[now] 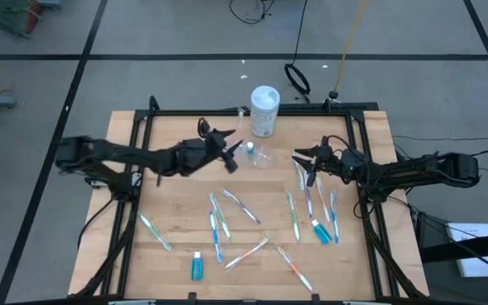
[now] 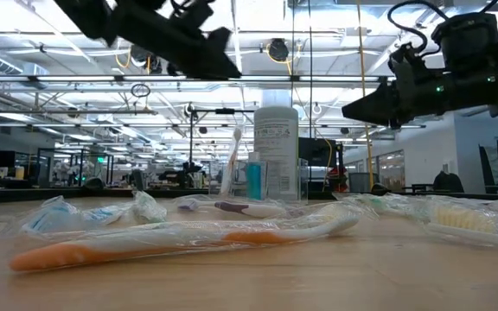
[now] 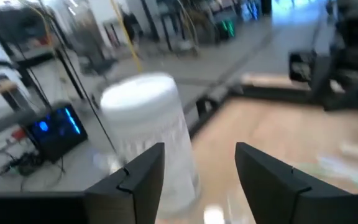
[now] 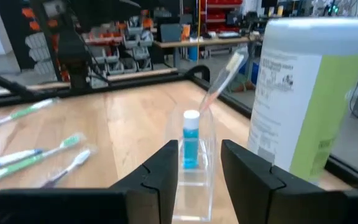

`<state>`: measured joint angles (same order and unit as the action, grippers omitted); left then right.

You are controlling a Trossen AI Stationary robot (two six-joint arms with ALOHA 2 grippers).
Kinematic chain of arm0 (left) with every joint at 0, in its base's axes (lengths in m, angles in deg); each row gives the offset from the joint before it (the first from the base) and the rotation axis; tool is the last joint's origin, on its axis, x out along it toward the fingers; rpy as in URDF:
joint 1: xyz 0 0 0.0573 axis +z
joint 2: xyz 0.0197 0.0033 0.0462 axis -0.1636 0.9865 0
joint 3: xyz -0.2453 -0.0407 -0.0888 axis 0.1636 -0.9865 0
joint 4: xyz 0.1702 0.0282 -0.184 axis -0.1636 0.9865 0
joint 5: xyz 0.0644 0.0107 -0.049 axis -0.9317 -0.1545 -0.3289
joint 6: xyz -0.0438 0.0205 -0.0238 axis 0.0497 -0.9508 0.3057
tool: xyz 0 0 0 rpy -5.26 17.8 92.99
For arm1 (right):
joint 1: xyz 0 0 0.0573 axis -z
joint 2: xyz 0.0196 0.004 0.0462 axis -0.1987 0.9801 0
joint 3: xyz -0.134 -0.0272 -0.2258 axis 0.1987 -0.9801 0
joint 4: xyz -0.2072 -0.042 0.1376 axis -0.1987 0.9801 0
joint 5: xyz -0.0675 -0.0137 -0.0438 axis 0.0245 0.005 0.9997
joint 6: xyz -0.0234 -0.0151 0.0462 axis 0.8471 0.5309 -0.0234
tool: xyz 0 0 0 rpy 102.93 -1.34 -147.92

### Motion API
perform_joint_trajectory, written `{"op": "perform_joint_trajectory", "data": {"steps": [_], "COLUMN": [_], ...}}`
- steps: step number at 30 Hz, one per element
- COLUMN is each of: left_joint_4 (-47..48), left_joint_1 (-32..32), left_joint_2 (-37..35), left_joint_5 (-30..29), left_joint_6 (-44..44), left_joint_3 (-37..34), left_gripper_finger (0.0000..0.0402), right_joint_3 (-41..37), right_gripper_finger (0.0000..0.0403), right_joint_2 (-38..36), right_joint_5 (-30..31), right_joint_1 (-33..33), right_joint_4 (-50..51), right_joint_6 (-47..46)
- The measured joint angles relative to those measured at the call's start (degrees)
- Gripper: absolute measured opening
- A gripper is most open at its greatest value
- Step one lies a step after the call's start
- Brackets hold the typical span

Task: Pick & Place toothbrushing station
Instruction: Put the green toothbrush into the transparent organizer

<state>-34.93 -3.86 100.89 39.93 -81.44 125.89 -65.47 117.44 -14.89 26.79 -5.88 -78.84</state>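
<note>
Holder upright on worktop, just beside white-capped bottle; toothbrush and blue tube inside. Left claw part-open, empty, just left of holder. Right claw part-open, empty, right of holder.

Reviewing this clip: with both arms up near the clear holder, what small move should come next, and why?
Probably pull the left gripper back and clear. Its jaws stand open and empty above the table, beside the clear holder, which already stands upright holding a toothbrush and a small blue bottle. The right gripper waits on the holder's other side, jaws apart, holding nothing.
</note>
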Motion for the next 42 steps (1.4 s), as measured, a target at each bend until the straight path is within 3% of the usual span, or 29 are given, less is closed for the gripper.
{"op": "perform_joint_trajectory", "data": {"steps": [7, 10, 14, 20, 26, 33, 36, 39, 42], "left_joint_4": [24.23, 26.89, 26.62, 26.39, 25.98, 20.97, 17.68, 15.67, 15.11], "left_joint_1": [-0.88, -0.84, -0.82, -0.65, -0.65, 0.71, 1.86, 2.90, 3.84], "left_joint_2": [-6.96, -7.06, -7.04, -7.04, -7.04, -7.04, -7.04, -7.04, -7.04], "left_joint_5": [1.76, 1.77, 1.77, 1.77, 1.72, 1.69, 1.64, 1.66, 1.70], "left_joint_6": [9.01, 9.92, 7.93, 2.02, -1.10, -4.28, -6.08, -6.86, -7.24], "left_joint_3": [0.00, 0.00, 0.00, 0.00, 0.00, 0.00, 0.00, 0.00, 0.00], "left_gripper_finger": [0.0176, 0.0169, 0.0161, 0.0157, 0.0157, 0.0157, 0.0156, 0.0156, 0.0156], "right_joint_3": [0.00, 0.00, 0.00, -0.02, 0.33, 12.45, 22.50, 32.94, 38.27], "right_gripper_finger": [0.0114, 0.0114, 0.0114, 0.0114, 0.0114, 0.0114, 0.0114, 0.0114, 0.0114], "right_joint_2": [0.00, -0.01, 0.00, 0.02, 0.00, 0.03, 0.06, 2.59, 7.67], "right_joint_5": [1.78, 4.75, 3.84, -7.58, -7.93, -23.79, -26.14, -17.03, -8.26], "right_joint_1": [0.07, 0.44, 1.29, -0.40, -3.55, -5.21, -6.19, -6.64, -6.56], "right_joint_4": [7.58, 12.53, 20.14, 23.37, 22.38, 23.89, 37.68, 60.81, 74.87], "right_joint_6": [-1.25, -4.89, -7.18, 7.42, 19.44, 24.45, 28.46, 35.94, 39.77]}}
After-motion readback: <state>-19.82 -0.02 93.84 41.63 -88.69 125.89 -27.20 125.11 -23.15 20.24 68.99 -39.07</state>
